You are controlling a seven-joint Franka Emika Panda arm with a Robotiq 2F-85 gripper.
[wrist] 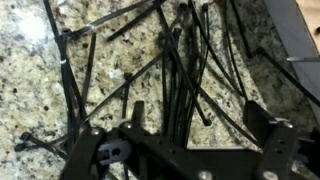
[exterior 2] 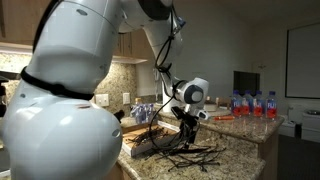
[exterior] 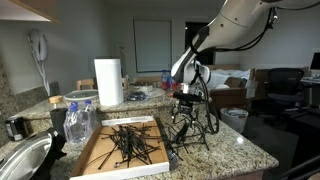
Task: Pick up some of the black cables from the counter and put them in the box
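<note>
The hand [exterior: 189,100], jaws spread wide, hovers over spiky thin black cables [exterior: 192,130] on the speckled granite tabletop [exterior: 238,150], with the shallow tan cardboard box [exterior: 97,152] beside it. The grasp is pending: lower, then close on a bundle.

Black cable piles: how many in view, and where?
2. One cable pile lies in the box; a second cable pile sits on the counter below the gripper. Some strands may be hidden.

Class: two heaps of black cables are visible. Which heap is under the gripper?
The loose heap on the counter beside the box; the other heap lies inside the box.
</note>
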